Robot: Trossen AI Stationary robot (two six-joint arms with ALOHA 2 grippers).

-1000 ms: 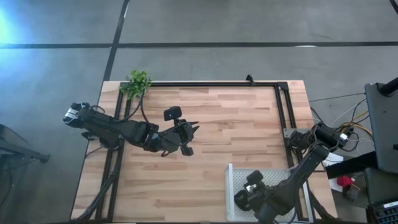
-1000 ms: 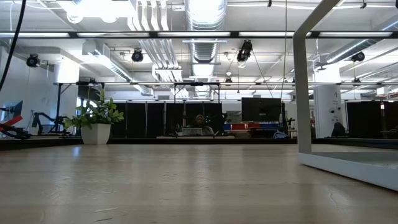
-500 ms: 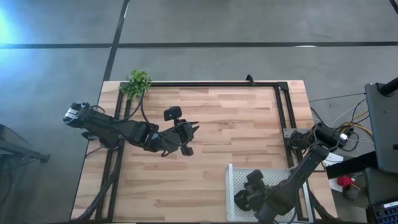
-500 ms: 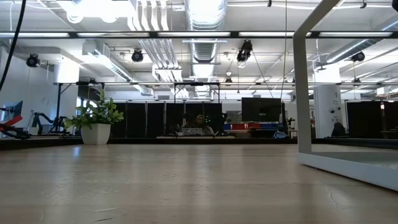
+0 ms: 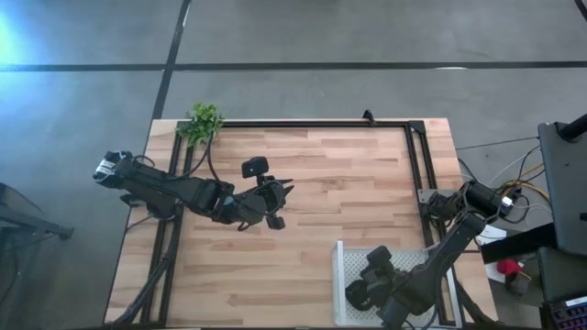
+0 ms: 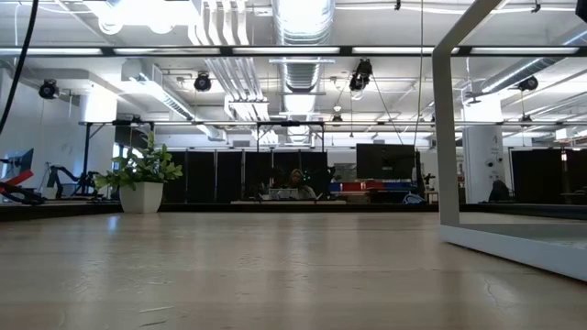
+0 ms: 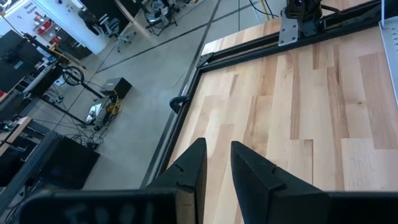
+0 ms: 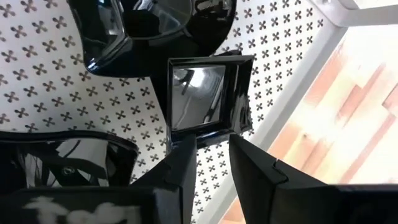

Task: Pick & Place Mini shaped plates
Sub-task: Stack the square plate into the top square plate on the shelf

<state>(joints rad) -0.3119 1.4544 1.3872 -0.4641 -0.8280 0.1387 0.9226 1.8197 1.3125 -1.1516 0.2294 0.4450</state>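
Lying on the white tray (image 8: 292, 46), three black plates are showing: one square plate (image 8: 205, 93) just ahead of the slightly parted, empty right tool (image 8: 208, 152), two alongside. The left tool (image 7: 214, 165) is hovering over the worktop (image 5: 348, 174), narrowly parted, empty.

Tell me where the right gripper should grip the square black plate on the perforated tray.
Judging by the right wrist view, take the square plate by its raised near rim, one finger each side. The right gripper is already just short of that edge, fingers parted. Come straight on; neighbouring plates crowd the far side.
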